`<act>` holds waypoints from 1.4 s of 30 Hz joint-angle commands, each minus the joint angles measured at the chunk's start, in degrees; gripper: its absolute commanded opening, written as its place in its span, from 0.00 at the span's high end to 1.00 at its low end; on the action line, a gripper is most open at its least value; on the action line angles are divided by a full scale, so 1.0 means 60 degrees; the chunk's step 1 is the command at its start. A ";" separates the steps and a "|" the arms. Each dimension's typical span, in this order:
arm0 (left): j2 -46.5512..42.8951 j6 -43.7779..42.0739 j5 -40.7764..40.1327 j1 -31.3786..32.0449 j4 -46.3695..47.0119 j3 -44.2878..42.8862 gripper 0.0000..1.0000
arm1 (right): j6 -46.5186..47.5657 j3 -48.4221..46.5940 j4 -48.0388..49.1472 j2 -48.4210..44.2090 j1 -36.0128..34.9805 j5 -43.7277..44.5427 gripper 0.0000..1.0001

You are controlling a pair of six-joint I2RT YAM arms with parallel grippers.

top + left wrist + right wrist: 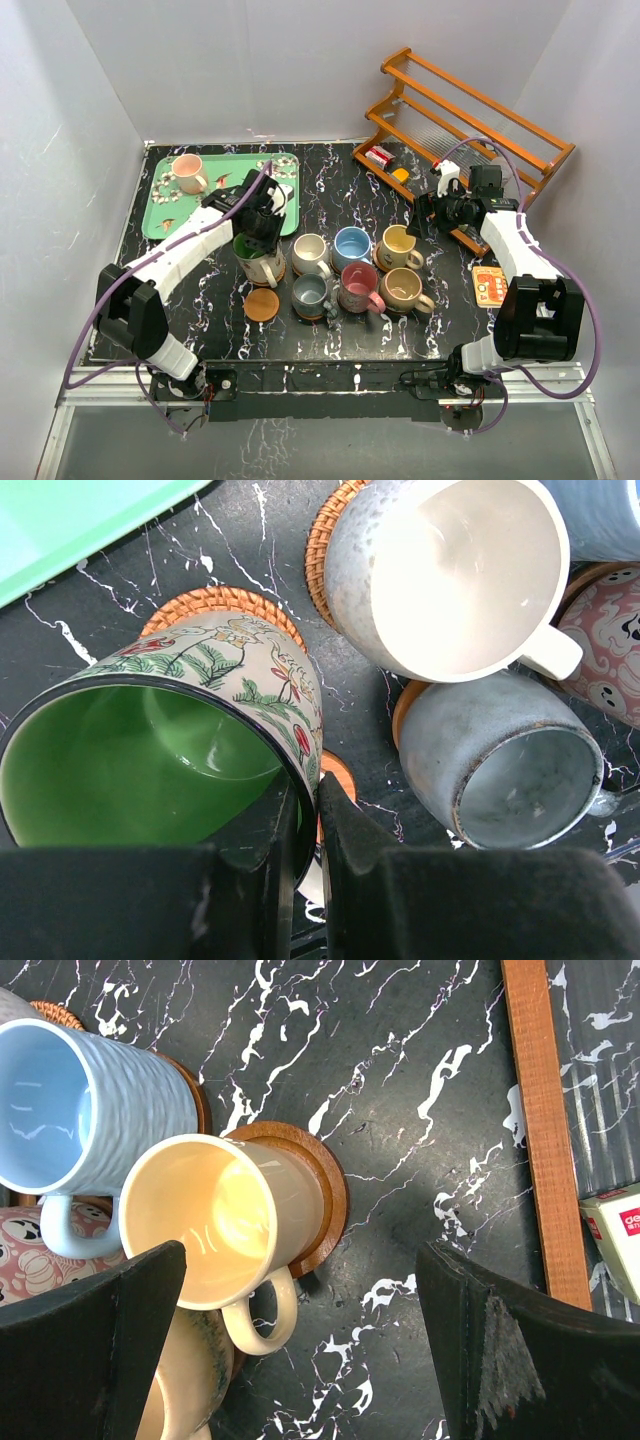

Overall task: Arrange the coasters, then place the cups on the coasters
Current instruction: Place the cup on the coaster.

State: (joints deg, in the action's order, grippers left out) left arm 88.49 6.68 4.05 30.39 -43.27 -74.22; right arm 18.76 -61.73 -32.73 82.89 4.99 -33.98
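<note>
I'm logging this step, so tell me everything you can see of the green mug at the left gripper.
The green mug is ceramic-looking: glossy green inside, dark rim, cream outside with painted leaves and red flowers. It is empty. The left gripper pinches its wall at the rim, one finger inside, one outside. It sits over a woven orange coaster, left of a white-lined mug; whether it rests fully on the coaster cannot be told.
</note>
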 commanded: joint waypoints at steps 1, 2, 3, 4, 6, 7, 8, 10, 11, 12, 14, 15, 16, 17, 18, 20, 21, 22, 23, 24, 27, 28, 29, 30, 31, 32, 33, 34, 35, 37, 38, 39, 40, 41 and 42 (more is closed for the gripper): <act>-0.0187 0.0054 -0.0175 0.0103 0.0281 -0.0210 1.00 | 0.0038 -0.0404 0.0473 -0.0047 0.0048 0.0038 0.02; -0.0153 0.0055 -0.0185 0.0107 0.0295 -0.0213 1.00 | 0.0044 -0.0404 0.0464 -0.0046 0.0052 0.0038 0.02; -0.0126 0.0055 -0.0217 0.0119 0.0297 -0.0203 1.00 | 0.0045 -0.0404 0.0449 -0.0046 0.0055 0.0027 0.02; -0.0103 0.0046 -0.0234 0.0120 0.0301 -0.0200 1.00 | 0.0043 -0.0404 0.0450 -0.0046 0.0059 0.0024 0.02; -0.0046 0.0044 -0.0278 0.0120 0.0311 -0.0206 1.00 | 0.0051 -0.0404 0.0456 -0.0055 0.0052 0.0019 0.02; -0.0012 0.0044 -0.0313 0.0111 0.0312 -0.0224 1.00 | 0.0051 -0.0404 0.0450 -0.0047 0.0047 0.0026 0.02; 0.0029 0.0044 -0.0354 0.0119 0.0310 -0.0262 1.00 | 0.0051 -0.0404 0.0448 -0.0050 0.0050 0.0024 0.02; 0.0073 0.0044 -0.0409 0.0116 0.0333 -0.0304 1.00 | 0.0051 -0.0404 0.0449 -0.0053 0.0054 0.0016 0.02; 0.0092 0.0044 -0.0423 0.0120 0.0340 -0.0302 1.00 | 0.0051 -0.0404 0.0448 -0.0047 0.0049 0.0011 0.02; 0.0113 0.0053 -0.0426 0.0120 0.0348 -0.0291 1.00 | 0.0051 -0.0404 0.0458 -0.0046 0.0054 0.0009 0.02; 0.0136 0.0059 -0.0399 0.0118 0.0377 -0.0239 1.00 | 0.0051 -0.0404 0.0452 -0.0048 0.0058 0.0022 0.02; 0.0135 0.0066 -0.0387 0.0127 0.0376 -0.0211 1.00 | 0.0051 -0.0404 0.0441 -0.0053 0.0057 0.0023 0.02; 0.0142 0.0082 -0.0383 0.0125 0.0397 -0.0193 1.00 | 0.0051 -0.0404 0.0439 -0.0060 0.0052 0.0023 0.02; 0.0134 0.0087 -0.0363 0.0124 0.0406 -0.0175 1.00 | 0.0051 -0.0404 0.0437 -0.0058 0.0051 0.0023 0.02; 0.0126 0.0088 -0.0334 0.0124 0.0422 -0.0150 1.00 | 0.0044 -0.0404 0.0443 -0.0053 0.0056 0.0016 0.02; 0.0107 0.0105 -0.0276 0.0127 0.0432 -0.0105 1.00 | 0.0051 -0.0404 0.0439 -0.0047 0.0051 0.0034 0.02; 0.0106 0.0103 -0.0249 0.0134 0.0462 -0.0078 1.00 | 0.0062 -0.0404 0.0432 -0.0050 0.0056 0.0037 0.02; 0.0113 0.0118 -0.0218 0.0135 0.0471 -0.0037 1.00 | 0.0062 -0.0404 0.0435 -0.0054 0.0059 0.0038 0.02; 0.0103 0.0118 -0.0177 0.0126 0.0494 0.0013 1.00 | 0.0065 -0.0404 0.0439 -0.0051 0.0055 0.0038 0.02; 0.0080 0.0118 -0.0154 0.0128 0.0521 0.0064 1.00 | 0.0066 -0.0404 0.0443 -0.0046 0.0049 0.0038 0.02; 0.0063 0.0110 -0.0089 0.0122 0.0567 0.0227 1.00 | 0.0066 -0.0404 0.0439 -0.0055 0.0053 0.0030 0.02; 0.0036 0.0093 -0.0022 0.0130 0.0574 0.0268 1.00 | 0.0066 -0.0404 0.0435 -0.0049 0.0058 0.0033 0.02; 0.0014 0.0089 0.0051 0.0127 0.0599 0.0310 1.00 | 0.0066 -0.0404 0.0442 -0.0046 0.0055 0.0037 0.02; 0.0003 0.0088 0.0131 0.0123 0.0618 0.0362 0.99 | 0.0066 -0.0404 0.0439 -0.0046 0.0060 0.0038 0.02; -0.0028 0.0083 0.0179 0.0133 0.0643 0.0422 0.96 | 0.0066 -0.0404 0.0435 -0.0044 0.0057 0.0049 0.02; -0.0041 0.0075 0.0198 0.0138 0.0677 0.0464 0.94 | 0.0066 -0.0404 0.0435 -0.0046 0.0061 0.0052 0.02; -0.0052 0.0057 0.0210 0.0133 0.0694 0.0508 0.92 | 0.0066 -0.0404 0.0439 -0.0046 0.0048 0.0052 0.02; -0.0055 0.0046 0.0217 0.0129 0.0713 0.0528 0.92 | 0.0066 -0.0408 0.0432 -0.0050 0.0047 0.0045 0.02; -0.0056 0.0052 0.0231 0.0132 0.0721 0.0542 0.91 | 0.0066 -0.0405 0.0429 -0.0046 0.0048 0.0052 0.02; -0.0065 0.0070 0.0272 0.0134 0.0732 0.0535 0.90 | 0.0066 -0.0404 0.0431 -0.0068 0.0058 0.0045 0.02; -0.0044 0.0073 0.0303 0.0135 0.0723 0.0513 0.90 | 0.0066 -0.0404 0.0438 -0.0061 0.0057 0.0041 0.02; -0.0028 0.0074 0.0329 0.0128 0.0715 0.0485 0.89 | 0.0066 -0.0404 0.0421 -0.0061 0.0052 0.0040 0.02; -0.0012 0.0094 0.0358 0.0128 0.0708 0.0456 0.89 | 0.0066 -0.0404 0.0418 -0.0062 0.0047 0.0038 0.02; 0.0001 0.0096 0.0376 0.0132 0.0707 0.0427 0.89 | 0.0066 -0.0404 0.0427 -0.0063 0.0050 0.0034 0.02; -0.0001 0.0126 0.0399 0.0127 0.0713 0.0406 0.89 | 0.0066 -0.0404 0.0417 -0.0061 0.0051 0.0030 0.02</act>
State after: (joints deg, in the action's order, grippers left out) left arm 90.76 7.07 4.56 30.98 -39.46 -71.11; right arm 18.94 -61.73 -32.73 82.89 4.99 -33.98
